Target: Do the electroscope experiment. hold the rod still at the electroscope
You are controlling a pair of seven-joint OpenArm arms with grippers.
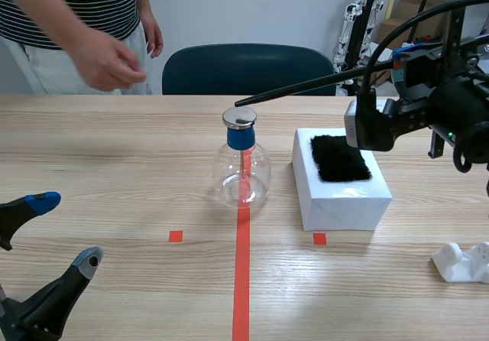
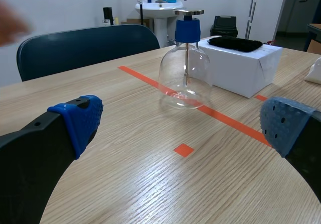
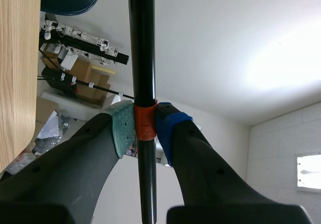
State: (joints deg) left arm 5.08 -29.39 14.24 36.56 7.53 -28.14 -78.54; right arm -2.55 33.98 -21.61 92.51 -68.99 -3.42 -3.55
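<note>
Right gripper (image 3: 145,126) clamps the black rod (image 3: 142,43) at its orange band (image 3: 144,118). Scene view shows the rod pointing toward 9 o'clock, tip just above the electroscope (image 1: 241,165) cap (image 1: 239,117). Left gripper (image 2: 183,123) gapes wide at 7 o'clock.

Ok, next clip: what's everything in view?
flask: one, clear glass, blue cap, metal disc, on the red line.
rod: one, black, in the right gripper, tip just above the disc.
box: one, white, beside the flask.
fur pad: one, black, on the box.
crumpled lump: one, white, right edge of the table.
chair: one, dark blue, behind the table.
person: one, striped top, across the table.
left gripper: open, low at left.
right gripper: shut on the rod.
</note>
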